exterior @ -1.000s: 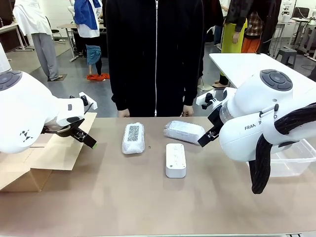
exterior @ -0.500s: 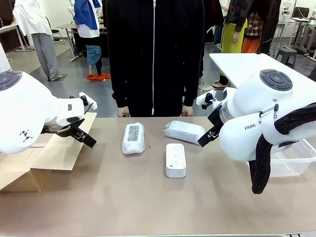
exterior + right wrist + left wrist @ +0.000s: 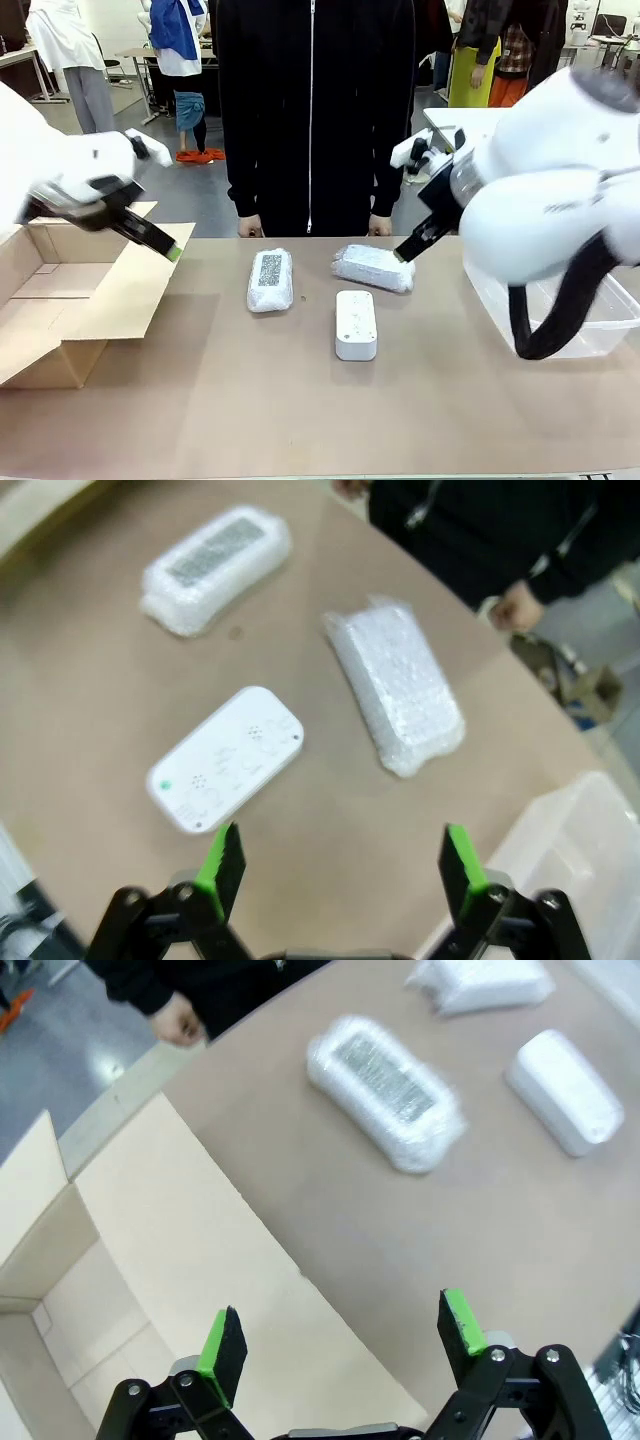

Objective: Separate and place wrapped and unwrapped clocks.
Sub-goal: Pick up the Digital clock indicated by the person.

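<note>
Three clocks lie on the table (image 3: 250,400), two wrapped, one bare
The left gripper (image 3: 340,1335), fingers wide apart and empty, hangs over the flap of the open box (image 3: 60,300); the right gripper (image 3: 335,865), equally spread, hovers by the plain bundle (image 3: 373,268), beside the clear bin (image 3: 600,322). The speckled bundle (image 3: 270,280) lies to the left of the plain one, with the white clock (image 3: 356,324) just nearer the robot between them

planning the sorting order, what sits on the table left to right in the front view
cardboard box → wrapped bundle with dark speckled patch → bare white clock → clear plastic bin; plain wrapped bundle overlaps the clock sideways, so left out
</note>
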Controlling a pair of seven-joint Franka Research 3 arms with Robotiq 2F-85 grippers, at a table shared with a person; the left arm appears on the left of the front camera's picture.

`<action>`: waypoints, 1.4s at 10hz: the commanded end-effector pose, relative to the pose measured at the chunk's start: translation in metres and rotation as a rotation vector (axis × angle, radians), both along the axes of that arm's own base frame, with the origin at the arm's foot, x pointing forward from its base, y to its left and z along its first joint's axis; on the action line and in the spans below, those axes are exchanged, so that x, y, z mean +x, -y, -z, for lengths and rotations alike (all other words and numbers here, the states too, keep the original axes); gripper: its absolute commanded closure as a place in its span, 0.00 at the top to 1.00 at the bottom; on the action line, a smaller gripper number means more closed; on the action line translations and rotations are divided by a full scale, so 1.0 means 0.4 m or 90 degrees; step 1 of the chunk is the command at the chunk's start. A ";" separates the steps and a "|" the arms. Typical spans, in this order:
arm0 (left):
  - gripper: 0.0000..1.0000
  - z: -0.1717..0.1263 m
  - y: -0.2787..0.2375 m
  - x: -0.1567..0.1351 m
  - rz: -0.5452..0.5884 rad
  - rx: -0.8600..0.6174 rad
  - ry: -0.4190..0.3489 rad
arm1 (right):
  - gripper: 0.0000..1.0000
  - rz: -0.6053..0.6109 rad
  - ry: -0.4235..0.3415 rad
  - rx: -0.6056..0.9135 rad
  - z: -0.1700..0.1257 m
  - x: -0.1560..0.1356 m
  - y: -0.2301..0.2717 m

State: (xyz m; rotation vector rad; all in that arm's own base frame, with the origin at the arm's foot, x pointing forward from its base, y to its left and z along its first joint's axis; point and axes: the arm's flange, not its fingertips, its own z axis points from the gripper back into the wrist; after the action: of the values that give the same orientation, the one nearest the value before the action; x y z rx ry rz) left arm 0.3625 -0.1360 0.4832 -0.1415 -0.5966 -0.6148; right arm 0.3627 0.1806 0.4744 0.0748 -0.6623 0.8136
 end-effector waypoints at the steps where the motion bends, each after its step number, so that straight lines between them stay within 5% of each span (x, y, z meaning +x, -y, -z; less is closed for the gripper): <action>1: 1.00 -0.071 -0.113 -0.101 0.048 -0.059 -0.024 | 1.00 -0.063 -0.043 0.030 -0.081 -0.043 0.101; 3: 1.00 -0.088 -0.187 -0.196 0.095 -0.081 -0.019 | 1.00 -0.097 -0.052 0.090 -0.106 -0.117 0.168; 7: 1.00 -0.028 -0.247 -0.267 0.117 -0.092 -0.002 | 1.00 -0.164 -0.052 0.164 -0.069 -0.148 0.236; 12: 1.00 0.017 -0.254 -0.256 0.123 -0.071 -0.009 | 1.00 -0.171 0.025 0.126 -0.077 -0.174 0.201; 13: 1.00 -0.177 -0.272 -0.148 0.108 -0.084 -0.002 | 1.00 -0.167 -0.022 0.127 -0.171 -0.091 0.225; 14: 1.00 -0.177 -0.272 -0.148 0.108 -0.084 -0.002 | 1.00 -0.167 -0.022 0.127 -0.171 -0.091 0.225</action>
State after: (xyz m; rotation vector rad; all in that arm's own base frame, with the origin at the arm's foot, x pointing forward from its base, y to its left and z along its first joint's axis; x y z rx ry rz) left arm 0.3042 -0.0279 0.5515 -0.3126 -0.6148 -0.7429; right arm 0.3244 0.0953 0.5467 0.3366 -0.7235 1.0006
